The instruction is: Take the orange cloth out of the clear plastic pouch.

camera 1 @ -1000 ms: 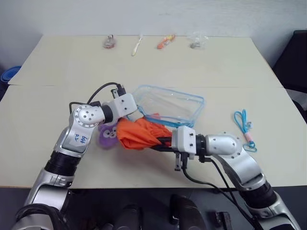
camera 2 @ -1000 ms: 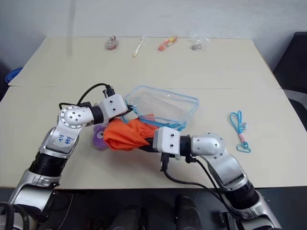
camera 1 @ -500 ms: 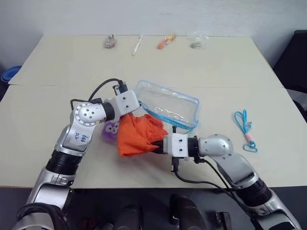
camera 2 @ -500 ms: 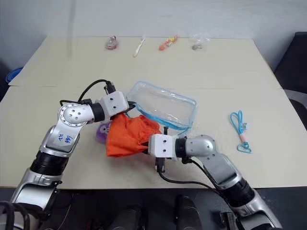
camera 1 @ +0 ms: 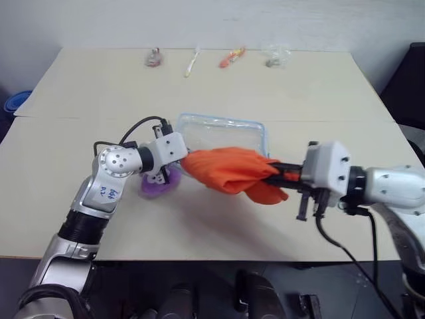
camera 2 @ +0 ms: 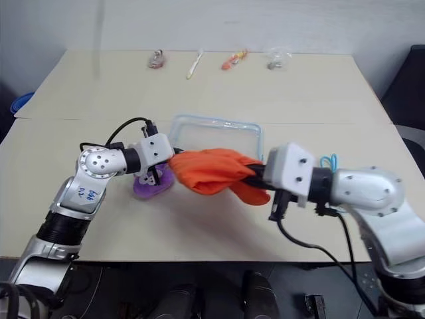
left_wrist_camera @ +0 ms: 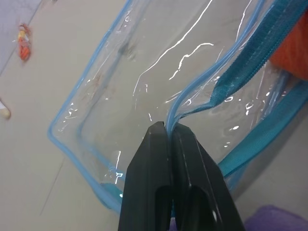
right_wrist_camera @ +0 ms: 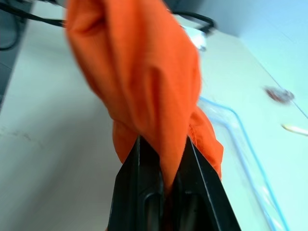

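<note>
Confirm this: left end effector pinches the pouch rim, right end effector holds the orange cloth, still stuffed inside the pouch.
Wrong on one point: the cloth is outside the pouch, hanging from the right end effector, as the left eye view shows. The left end effector does pinch the rim.

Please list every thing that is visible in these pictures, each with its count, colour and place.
orange cloth: 1, orange-red, lifted above the table, out of the pouch.
clear plastic pouch: 1, transparent with blue trim, table centre.
purple plush: 1, purple, beside the pouch.
blue cord: 1, blue, behind the right arm.
small trinkets: 4, mixed colours, along the far edge.
table: 1, beige.
left gripper: black, shut on the pouch's edge.
right gripper: black, shut on the cloth.
</note>
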### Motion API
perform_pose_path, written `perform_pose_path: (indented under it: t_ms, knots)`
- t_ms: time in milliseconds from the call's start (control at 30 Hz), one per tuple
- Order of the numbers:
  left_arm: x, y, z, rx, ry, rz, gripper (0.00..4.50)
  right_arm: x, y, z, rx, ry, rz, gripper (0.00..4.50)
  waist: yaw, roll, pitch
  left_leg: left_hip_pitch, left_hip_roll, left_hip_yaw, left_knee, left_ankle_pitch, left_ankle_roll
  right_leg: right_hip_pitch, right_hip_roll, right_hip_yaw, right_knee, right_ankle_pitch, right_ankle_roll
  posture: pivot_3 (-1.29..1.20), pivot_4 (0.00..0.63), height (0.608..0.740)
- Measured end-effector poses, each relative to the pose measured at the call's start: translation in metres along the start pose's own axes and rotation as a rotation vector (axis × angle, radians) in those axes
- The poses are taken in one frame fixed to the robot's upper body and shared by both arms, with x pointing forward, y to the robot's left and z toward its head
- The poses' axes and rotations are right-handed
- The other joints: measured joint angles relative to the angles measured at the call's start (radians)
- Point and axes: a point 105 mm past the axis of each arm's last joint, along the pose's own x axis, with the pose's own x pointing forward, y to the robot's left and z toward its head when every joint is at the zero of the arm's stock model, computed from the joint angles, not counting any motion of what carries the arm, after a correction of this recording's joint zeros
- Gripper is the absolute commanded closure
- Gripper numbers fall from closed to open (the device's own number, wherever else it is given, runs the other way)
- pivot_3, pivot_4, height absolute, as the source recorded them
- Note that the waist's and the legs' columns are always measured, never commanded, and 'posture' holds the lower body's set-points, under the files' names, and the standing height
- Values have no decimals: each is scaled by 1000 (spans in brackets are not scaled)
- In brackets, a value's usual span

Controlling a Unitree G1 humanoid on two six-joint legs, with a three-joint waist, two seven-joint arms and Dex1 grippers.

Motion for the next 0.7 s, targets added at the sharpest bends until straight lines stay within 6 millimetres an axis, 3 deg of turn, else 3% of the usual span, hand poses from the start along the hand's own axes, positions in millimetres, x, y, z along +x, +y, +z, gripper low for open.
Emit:
perform_pose_path:
  t_ms: [233,333,467,600,700]
  knots:
    - [-19,-1,10,-126,-59,-75,2020,-13,2,3,34,30,0,4500,12,0,0,0,0,0,1,0,0,0,-1,1,0,0,0,0,150,740]
    - [-44,-18,23,-260,-107,-278,1098,-26,-8,6,36,49,-55,4500,11,0,0,0,1,0,1,0,1,0,0,1,0,0,0,0,150,740]
    - [-75,-24,50,-350,-207,-461,1098,-45,-32,4,55,73,-163,4500,13,0,0,0,2,0,1,0,1,1,-1,1,0,0,0,0,150,740]
    - [-82,-8,89,-407,-341,-539,1098,-59,-52,-6,38,144,-239,4500,16,-1,1,1,0,0,2,0,1,3,-1,1,-1,0,0,0,150,740]
    - [-79,-1,116,-396,-445,-574,1098,-80,-77,-27,-66,283,-352,4500,13,-1,0,1,-1,1,1,-1,1,3,-1,2,-1,0,1,0,150,740]
